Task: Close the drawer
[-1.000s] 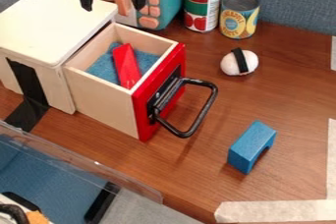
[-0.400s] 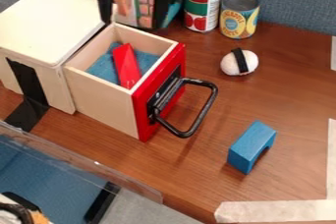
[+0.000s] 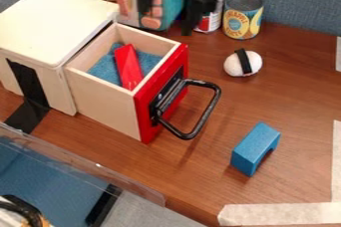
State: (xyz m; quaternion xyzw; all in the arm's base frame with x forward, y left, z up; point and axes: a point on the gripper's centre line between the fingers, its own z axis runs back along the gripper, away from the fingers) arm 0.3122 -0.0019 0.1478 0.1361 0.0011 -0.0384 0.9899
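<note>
One drawer [image 3: 106, 104] stands open, a red block [image 3: 128, 66] inside; the tool [image 3: 166, 11] hangs beyond it, two fingers spread apart

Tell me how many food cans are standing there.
2: the pineapple can near the fabric partition, and a red-labelled can beside it, partly behind the end effector.

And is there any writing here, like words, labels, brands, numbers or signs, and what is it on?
Metal can with a yellow-and-blue label: lettering, too small to read surely.
Metal can with a red-and-white label, partly behind the black pincer: no words I can make out.
Red drawer front, blue arched block: none visible.
</note>
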